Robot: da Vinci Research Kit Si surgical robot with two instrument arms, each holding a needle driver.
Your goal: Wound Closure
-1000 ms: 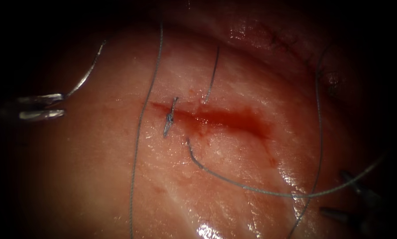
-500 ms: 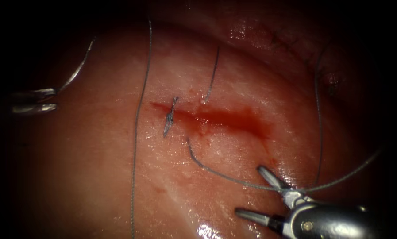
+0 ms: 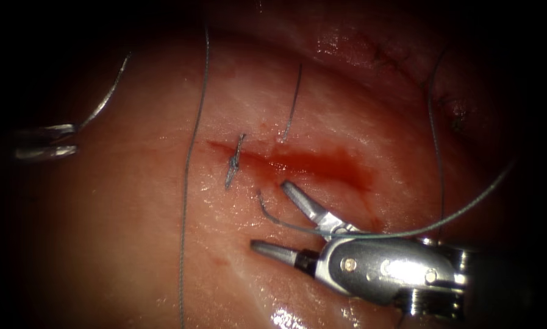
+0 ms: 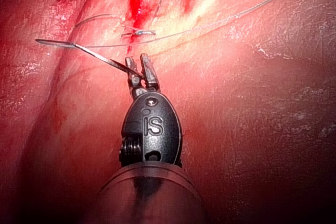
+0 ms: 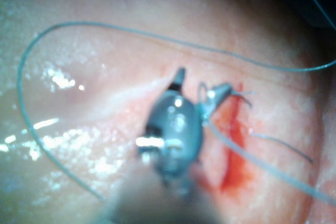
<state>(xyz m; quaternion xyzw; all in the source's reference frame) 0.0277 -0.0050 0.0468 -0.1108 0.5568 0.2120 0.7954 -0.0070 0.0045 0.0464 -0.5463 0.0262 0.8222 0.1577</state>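
At the far left of the endoscope view, well left of the cut (image 3: 310,163), my left tool (image 3: 75,139) is shut on the curved needle (image 3: 105,97) near one end. The needle arcs up and away, free of the tissue (image 3: 121,244). The left wrist view shows the same grip: the left tool (image 4: 137,59) clamps the needle (image 4: 84,52). My right tool (image 3: 272,215) stands open just in front of the cut's left part, and a thread tail (image 3: 267,210) lies between its jaws. A tied stitch (image 3: 233,161) crosses the cut. The right tool (image 5: 202,82) sits open beside the cut (image 5: 233,145).
A long strand of thread (image 3: 188,183) runs from top to bottom left of the stitch. A short cut end (image 3: 293,103) stands behind the cut. More thread (image 3: 438,152) loops at the right. Red fluid fills the cut. An older stitched line (image 3: 407,67) lies far back right.
My right tool has come in from the lower right up to the thread tail by the cut, its jaws staying wide open. The left tool shifted slightly left with the needle, then held still.
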